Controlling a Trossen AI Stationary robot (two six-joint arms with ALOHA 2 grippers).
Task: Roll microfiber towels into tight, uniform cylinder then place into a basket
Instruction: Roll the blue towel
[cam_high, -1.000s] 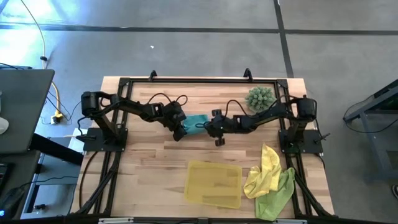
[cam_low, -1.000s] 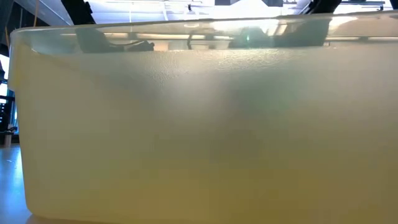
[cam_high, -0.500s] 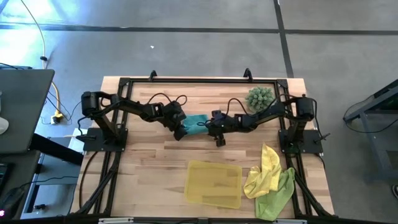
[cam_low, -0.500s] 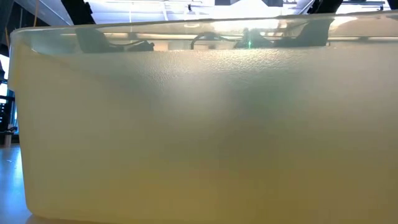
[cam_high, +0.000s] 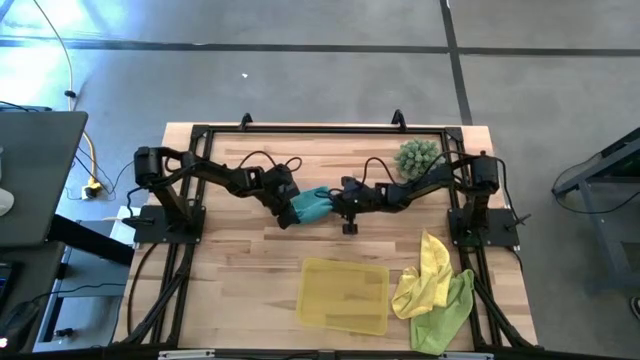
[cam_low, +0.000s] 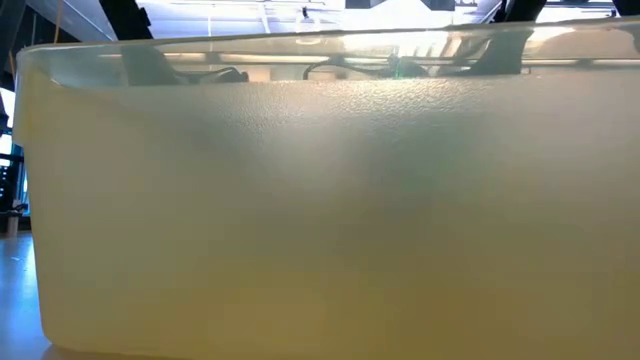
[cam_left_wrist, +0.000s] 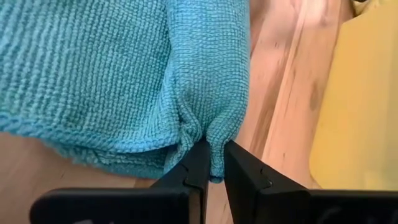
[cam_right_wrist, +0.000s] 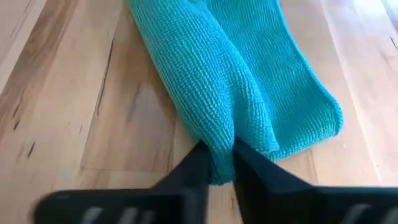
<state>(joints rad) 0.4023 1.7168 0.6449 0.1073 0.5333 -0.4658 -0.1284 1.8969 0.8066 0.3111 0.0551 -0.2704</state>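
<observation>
Both claws are clamped on the teal towel at mid-frame in the high view: the left gripper pinches one end, the right gripper the other. The thin pinches could slip and let the loose roll unfurl. Its long axis runs left-right, above the yellow basket.

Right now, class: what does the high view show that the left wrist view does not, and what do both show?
Only the high view shows the right gripper, the spiky green plant and the yellow towel and lime towel heaped beside the basket. The left wrist view shows up close the left gripper pinching a fold of cloth. Both show the teal towel on the wooden table.
</observation>
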